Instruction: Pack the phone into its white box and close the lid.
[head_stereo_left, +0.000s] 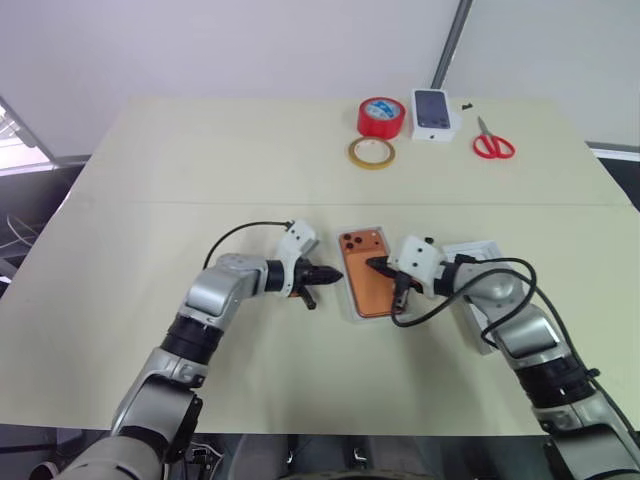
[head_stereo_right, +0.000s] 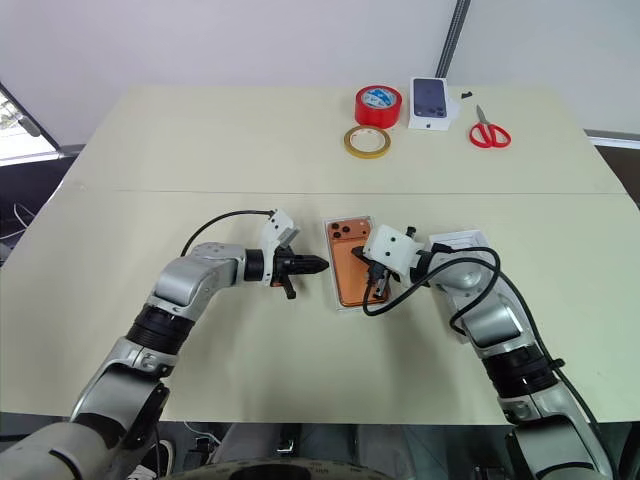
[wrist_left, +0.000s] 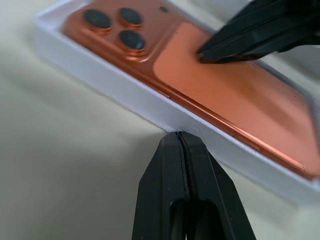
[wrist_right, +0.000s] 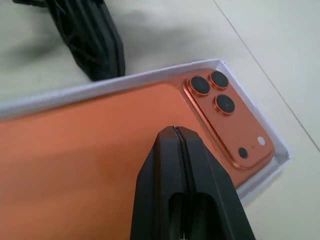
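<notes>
The orange phone (head_stereo_left: 362, 287) lies camera side up inside the white box (wrist_left: 125, 95), in the middle of the table. My left gripper (wrist_left: 179, 135) is shut, and its tip rests against the outer side wall of the box. From the other side, my right gripper (wrist_right: 175, 130) is also shut, with its tip just above the phone's back below the three lenses. The white lid (head_stereo_left: 478, 248) lies to the right of the box, partly hidden beneath my right arm.
At the table's far edge sit a red tape roll (head_stereo_left: 380, 117), a yellowish tape ring (head_stereo_left: 371, 152), a small white box bearing a dark phone picture (head_stereo_left: 434, 114) and red scissors (head_stereo_left: 492, 143). A seam crosses the tabletop behind the box.
</notes>
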